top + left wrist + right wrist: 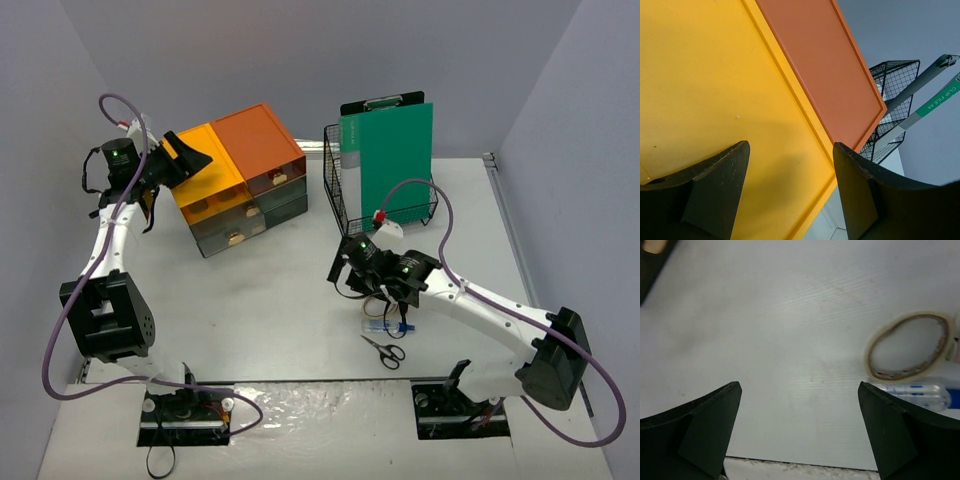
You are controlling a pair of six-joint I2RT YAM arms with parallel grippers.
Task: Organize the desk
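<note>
Overhead, we see the desk (270,310) under both arms, a drawer unit (240,180) at its far left. Left wrist: the left gripper (790,150) hangs partly open over that unit's yellow top — empty. Right wrist: the right gripper (800,390) gapes wide above the desk, gripping nothing, near a tape ring (907,347).

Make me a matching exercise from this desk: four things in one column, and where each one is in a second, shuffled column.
Things:
1. scissors
2. green clipboard
3. tape roll
4. left gripper

Places:
A. upright in the wire basket
B. above the yellow top of the drawer unit
C. on the desk, on the near side of the clear tube
D. on the desk, on the far side of the clear tube

Pairs: 1-C, 2-A, 3-D, 4-B
</note>
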